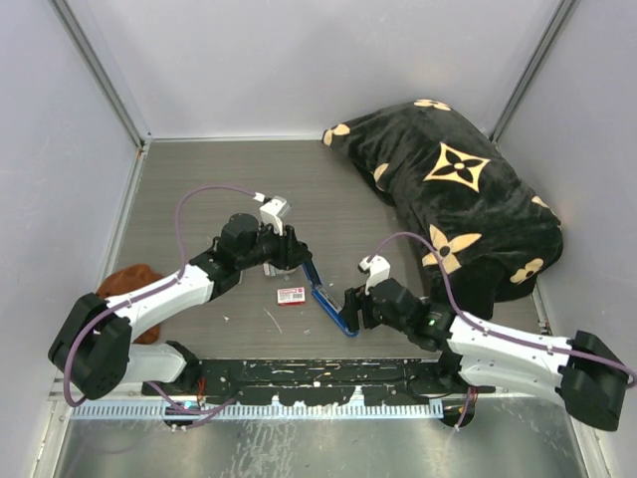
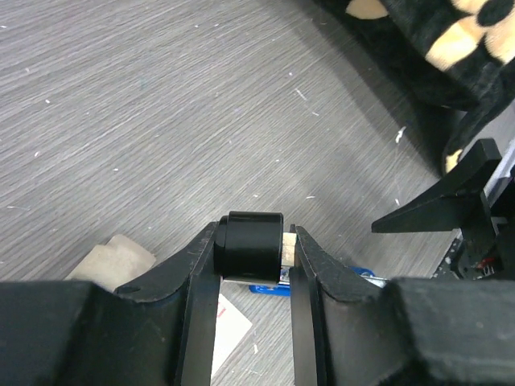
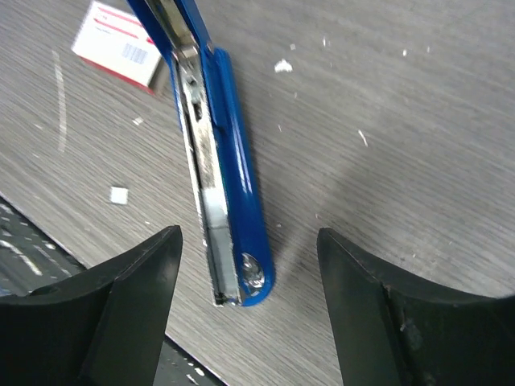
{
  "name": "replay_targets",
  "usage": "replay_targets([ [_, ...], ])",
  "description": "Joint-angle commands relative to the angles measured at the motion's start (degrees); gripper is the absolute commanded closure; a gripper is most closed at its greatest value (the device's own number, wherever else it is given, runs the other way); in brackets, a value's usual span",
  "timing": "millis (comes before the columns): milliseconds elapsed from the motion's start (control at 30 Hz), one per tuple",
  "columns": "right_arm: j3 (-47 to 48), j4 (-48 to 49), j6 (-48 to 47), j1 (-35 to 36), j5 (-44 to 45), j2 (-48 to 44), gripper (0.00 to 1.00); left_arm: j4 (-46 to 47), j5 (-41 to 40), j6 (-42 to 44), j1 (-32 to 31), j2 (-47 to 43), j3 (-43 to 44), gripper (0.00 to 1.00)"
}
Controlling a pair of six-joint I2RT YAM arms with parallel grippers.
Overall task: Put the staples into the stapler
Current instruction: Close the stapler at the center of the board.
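Note:
The blue stapler (image 1: 328, 299) lies swung open on the table, its silver channel (image 3: 197, 137) facing up. My left gripper (image 2: 253, 233) is shut on the stapler's black end (image 2: 253, 245), with a small cream piece (image 2: 288, 248) pressed against the right finger. Around the stapler's other end (image 3: 241, 241) my right gripper (image 3: 248, 237) stands open, both fingers apart from it. A smooth silvery-grey block that looks like the staples (image 3: 216, 215) sits in the channel near that end. From above, the left gripper (image 1: 289, 254) and right gripper (image 1: 350, 309) are at the stapler's two ends.
A red-and-white box (image 1: 291, 295) lies just left of the stapler, also in the right wrist view as the box (image 3: 117, 40). A black patterned blanket (image 1: 458, 199) fills the back right. A brown object (image 1: 129, 284) sits at the left wall. A black strip (image 1: 318, 376) runs along the near edge.

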Motion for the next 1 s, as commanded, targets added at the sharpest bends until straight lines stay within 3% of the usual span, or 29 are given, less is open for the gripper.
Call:
replay_targets([
  [0,1.3,2.2,0.1,4.5,9.3,4.9,0.27,1.3,-1.5,2.1,-0.4,-3.2,3.1,1.00],
  [200,2.0,4.0,1.2,9.0,11.9,8.4,0.33,-0.5,-4.4,3.4,-1.0,-4.6,2.7,1.00],
  [400,2.3,6.6,2.2,11.4,14.2,12.0,0.49,-2.8,-9.6,5.8,-3.8,-6.2,2.4,1.00],
  [600,2.6,8.6,2.7,14.2,16.7,16.0,0.79,-6.1,-19.8,9.4,-11.7,-7.1,2.4,1.00],
  [700,2.8,9.1,2.9,14.7,17.3,16.3,0.88,-7.1,-25.0,10.6,-15.3,-7.7,2.4,1.00],
  [967,1.9,10.1,3.3,15.1,19.0,16.1,0.93,-9.6,-34.0,12.3,-22.8,-7.1,3.5,1.00],
])
